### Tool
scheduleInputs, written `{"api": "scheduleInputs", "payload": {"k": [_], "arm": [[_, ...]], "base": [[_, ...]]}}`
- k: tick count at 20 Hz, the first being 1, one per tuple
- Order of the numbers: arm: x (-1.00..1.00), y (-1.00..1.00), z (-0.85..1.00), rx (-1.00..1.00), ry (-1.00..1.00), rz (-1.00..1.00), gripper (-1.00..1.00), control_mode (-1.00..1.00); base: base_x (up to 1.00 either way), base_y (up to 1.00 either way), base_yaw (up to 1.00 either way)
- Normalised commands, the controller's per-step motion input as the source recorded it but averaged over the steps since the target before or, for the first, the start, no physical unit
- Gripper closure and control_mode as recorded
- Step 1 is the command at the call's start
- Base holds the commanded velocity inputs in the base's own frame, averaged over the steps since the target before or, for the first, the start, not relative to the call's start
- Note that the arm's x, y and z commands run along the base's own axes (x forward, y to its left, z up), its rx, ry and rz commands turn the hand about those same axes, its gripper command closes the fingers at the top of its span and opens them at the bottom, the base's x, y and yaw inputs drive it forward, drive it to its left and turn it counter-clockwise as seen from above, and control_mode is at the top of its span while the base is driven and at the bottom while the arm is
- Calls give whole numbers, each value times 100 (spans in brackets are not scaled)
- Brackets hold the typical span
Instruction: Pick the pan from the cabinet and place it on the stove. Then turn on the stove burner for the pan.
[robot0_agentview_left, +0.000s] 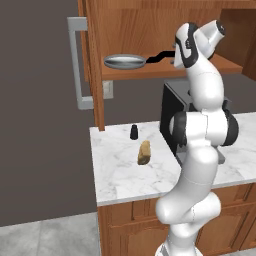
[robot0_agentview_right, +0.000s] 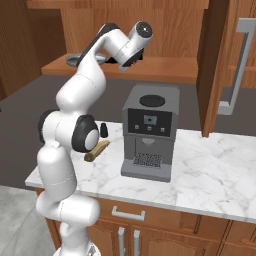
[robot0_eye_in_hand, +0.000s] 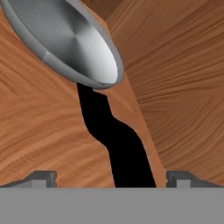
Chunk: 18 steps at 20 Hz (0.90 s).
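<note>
The pan (robot0_agentview_left: 124, 61), a shallow shiny steel round with a black handle (robot0_eye_in_hand: 116, 140), lies on the lower shelf (robot0_agentview_left: 165, 71) of the open wooden wall cabinet (robot0_agentview_right: 170, 30). My gripper (robot0_eye_in_hand: 111, 178) is open inside the cabinet, just above the shelf. One fingertip (robot0_eye_in_hand: 41, 177) stands on each side of the handle's end without touching it. In the right base view the arm hides most of the pan (robot0_agentview_right: 75, 60). The stove is out of view.
The cabinet door (robot0_agentview_left: 92, 50) with its grey bar handle (robot0_agentview_left: 77, 62) stands open at the left. On the marble counter (robot0_agentview_left: 120, 175) below are a grey coffee machine (robot0_agentview_right: 150, 130), a small black shaker (robot0_agentview_left: 134, 132) and a bread loaf (robot0_agentview_left: 144, 152).
</note>
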Motion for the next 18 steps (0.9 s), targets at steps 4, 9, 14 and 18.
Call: {"api": "scheduleInputs", "payload": {"k": [4,9,14,18], "arm": [[21,6,-40,0,-20,-3,-100,-100],[28,9,-38,0,-21,-4,-100,-100],[37,17,-42,-2,-10,-4,-100,-100],[47,19,-36,-3,-3,-3,-100,-100]], "base": [[0,0,0],[0,0,0],[0,0,0],[0,0,0]]}}
